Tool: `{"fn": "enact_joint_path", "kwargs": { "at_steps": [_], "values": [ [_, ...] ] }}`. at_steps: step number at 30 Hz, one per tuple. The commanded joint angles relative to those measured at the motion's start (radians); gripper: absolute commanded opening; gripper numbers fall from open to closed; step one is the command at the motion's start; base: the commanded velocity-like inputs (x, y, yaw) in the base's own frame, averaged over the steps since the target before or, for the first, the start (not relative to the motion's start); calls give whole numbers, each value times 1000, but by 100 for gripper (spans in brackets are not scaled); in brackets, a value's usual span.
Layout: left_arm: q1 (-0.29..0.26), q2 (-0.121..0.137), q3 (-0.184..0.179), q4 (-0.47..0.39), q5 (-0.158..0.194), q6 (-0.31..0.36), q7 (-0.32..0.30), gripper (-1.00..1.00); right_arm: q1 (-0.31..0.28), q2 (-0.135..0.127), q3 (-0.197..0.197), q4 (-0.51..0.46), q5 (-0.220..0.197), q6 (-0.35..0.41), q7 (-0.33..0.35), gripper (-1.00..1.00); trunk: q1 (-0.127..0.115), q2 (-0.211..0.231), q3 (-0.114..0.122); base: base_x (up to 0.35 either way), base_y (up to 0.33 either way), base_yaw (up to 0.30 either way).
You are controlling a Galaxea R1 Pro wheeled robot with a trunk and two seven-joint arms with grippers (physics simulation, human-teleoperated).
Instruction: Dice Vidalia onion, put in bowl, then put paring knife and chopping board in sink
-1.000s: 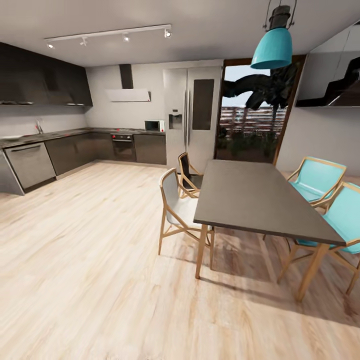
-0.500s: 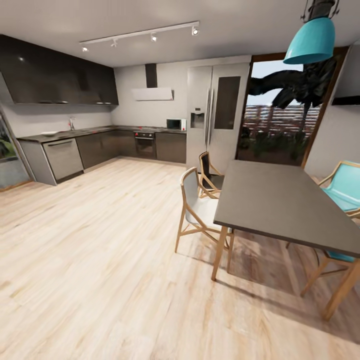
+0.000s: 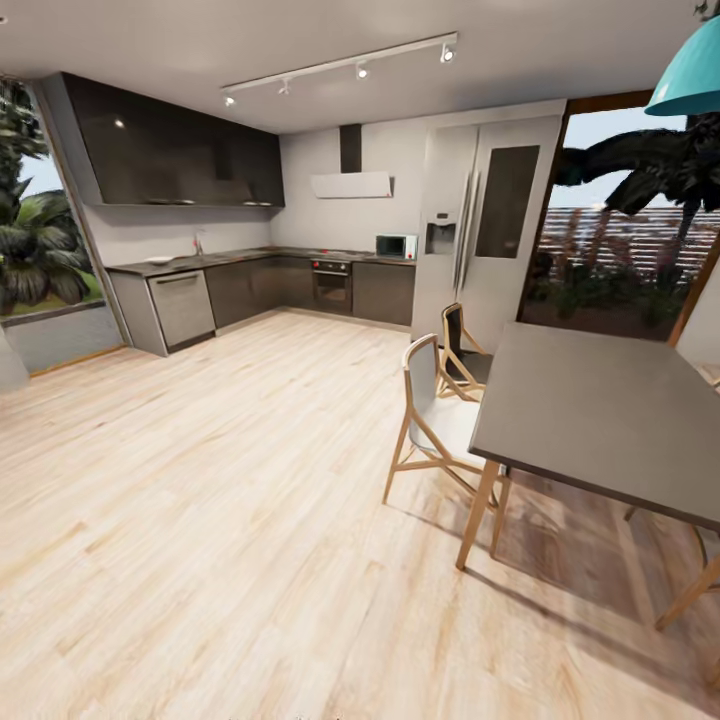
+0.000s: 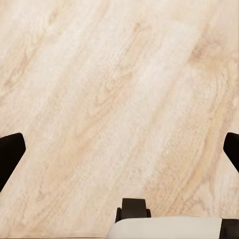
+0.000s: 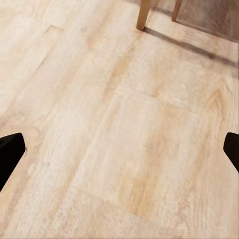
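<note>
You are looking across a kitchen (image 3: pixel 300 250) from well back on its pale wood floor (image 3: pixel 200 520). Your left gripper (image 4: pixel 119 154) is hanging over bare floorboards, its jaws spread wide with only the dark tips showing at the edges of the left wrist view, gripping nothing. Your right gripper (image 5: pixel 119 154) is hanging likewise, jaws wide and empty, near the wooden legs of a chair (image 5: pixel 143 14). The dark countertop (image 3: pixel 200 262) is running along the far wall under glossy black upper cabinets (image 3: pixel 170 150); the faucet (image 3: pixel 198 243) is rising from it where the sink lies, and a pale shape beside the faucet is too small to identify. A dark dining table (image 3: pixel 600 420) is standing right of the countertop, chairs (image 3: pixel 430 420) tucked beside it.
</note>
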Motion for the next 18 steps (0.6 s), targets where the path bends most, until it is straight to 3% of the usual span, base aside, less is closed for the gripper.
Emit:
{"fn": "enact_joint_path", "kwargs": {
  "at_steps": [1, 18],
  "values": [
    [0, 0, 1, -1, 1, -1, 0, 100, -1, 0, 0, 1, 0, -3, -3, 100, 0, 0, -1, 0, 0, 274],
    [0, 0, 1, -1, 1, -1, 0, 100, -1, 1, 1, 1, 0, -3, -3, 100, 0, 0, -10, 0, 0, 275]
  ]
}}
